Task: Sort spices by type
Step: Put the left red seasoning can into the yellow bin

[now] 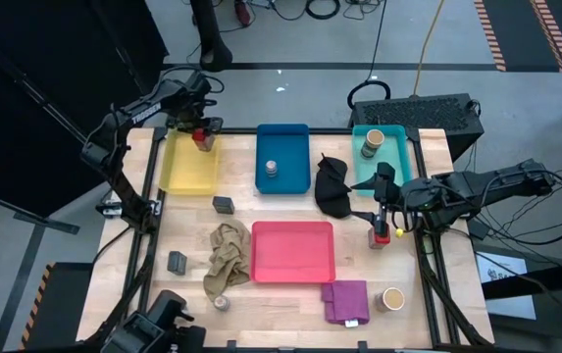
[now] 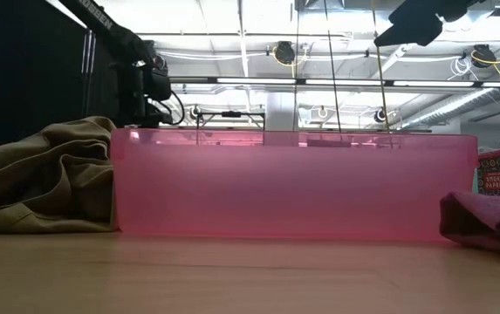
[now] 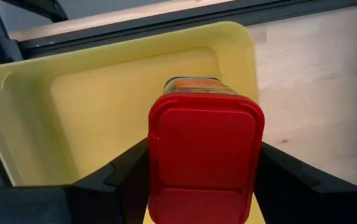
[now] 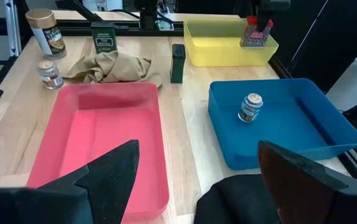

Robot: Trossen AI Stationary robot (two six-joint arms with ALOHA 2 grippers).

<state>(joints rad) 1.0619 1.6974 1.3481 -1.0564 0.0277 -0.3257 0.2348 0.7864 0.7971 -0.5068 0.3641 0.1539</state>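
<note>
Left gripper [image 3: 204, 186] clamps red-lidded spice container [image 3: 205, 163] over yellow tray [image 3: 91, 106]; right gripper [image 4: 197, 180] unclenched – silver tin [image 4: 250, 107] visible

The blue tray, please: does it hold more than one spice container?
No, the blue tray holds only one small silver round tin.

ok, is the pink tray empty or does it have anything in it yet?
Empty. The high view and the right wrist view both show the pink tray with a bare floor; no spice container sits inside it.
</note>
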